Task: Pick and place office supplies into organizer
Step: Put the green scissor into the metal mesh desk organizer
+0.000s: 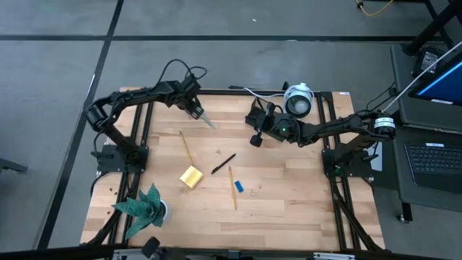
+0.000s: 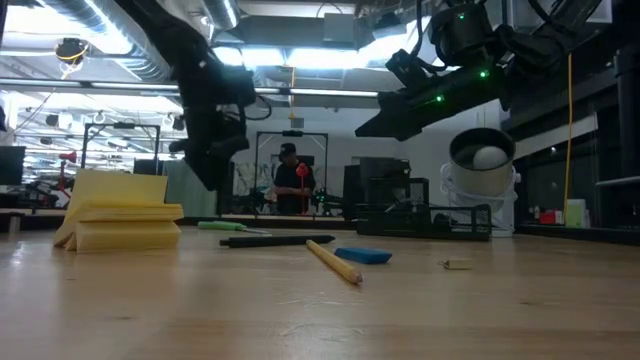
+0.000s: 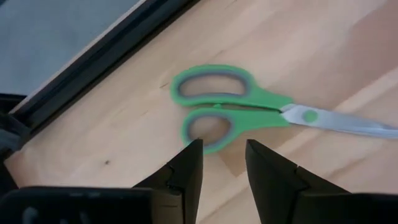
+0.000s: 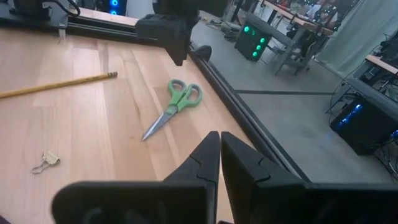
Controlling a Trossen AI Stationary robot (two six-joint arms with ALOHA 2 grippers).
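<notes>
- High view: I read no brand and no writing here. On the counter (image 1: 289,209) I count two pencils, one long pencil (image 1: 186,146) and one second pencil (image 1: 232,187), one black pen (image 1: 223,164), one yellow sticky-note pad (image 1: 191,177), one small blue block (image 1: 238,186) and one green paper plant (image 1: 144,206). The left claw (image 1: 196,110) is at the far left part, above the scissors (image 1: 208,121). The right claw (image 1: 255,139) is beside the black organizer (image 1: 258,115) and the round white device (image 1: 297,100).
- Low view: I see one sticky-note pad (image 2: 120,210) at the left, one pen (image 2: 275,240), one pencil (image 2: 333,261), one blue block (image 2: 363,256) and one small clip (image 2: 456,265). No label can be read. One person (image 2: 292,180) stands far behind.
- Left wrist view: one pair of green-handled scissors (image 3: 249,109) lies flat on the wood. My left claw (image 3: 222,155) is released, its fingers apart just next to the lower handle loop and holding nothing.
- Right wrist view: my right claw (image 4: 220,146) is clenched and empty. Beyond it lie the scissors (image 4: 174,106), one pencil (image 4: 56,85) and one clip (image 4: 45,162).
</notes>
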